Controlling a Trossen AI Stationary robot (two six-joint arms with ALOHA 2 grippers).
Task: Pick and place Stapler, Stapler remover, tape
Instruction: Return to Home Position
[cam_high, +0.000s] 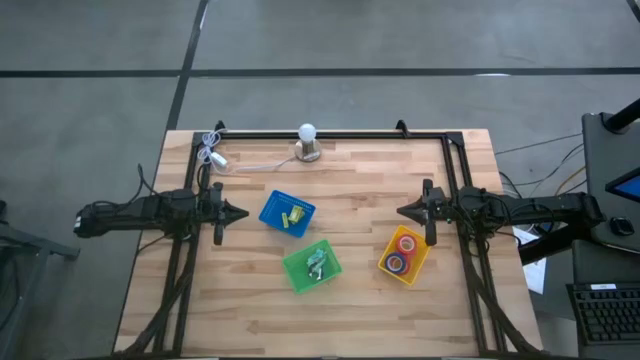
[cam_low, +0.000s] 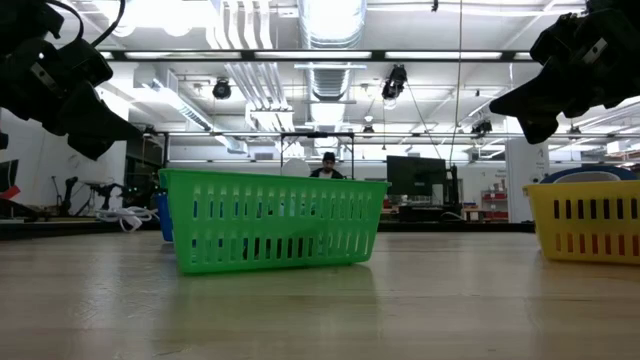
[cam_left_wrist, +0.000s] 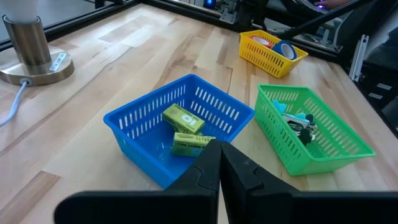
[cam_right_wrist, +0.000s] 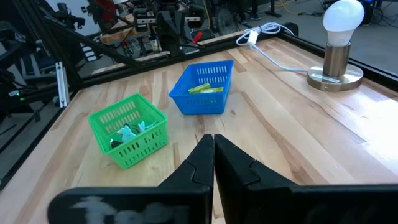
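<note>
Three small plastic bins stand on the wooden table. The blue bin (cam_high: 287, 213) holds two yellow-green boxes (cam_left_wrist: 185, 128). The green bin (cam_high: 312, 266) holds small teal and metal pieces (cam_left_wrist: 300, 124). The yellow bin (cam_high: 404, 254) holds the tape rolls (cam_high: 404, 252), red and blue rings. My left gripper (cam_high: 243, 212) hovers shut just left of the blue bin, above the table. My right gripper (cam_high: 401, 211) hovers shut above the table, just beyond the yellow bin. Neither touches anything.
A lamp with a white bulb (cam_high: 307, 141) stands on a round base near the table's far edge, its white cable and plug (cam_high: 212, 152) trailing to the far left corner. A dark frame (cam_high: 330, 133) runs along the far edge. Bare wood lies along the near side.
</note>
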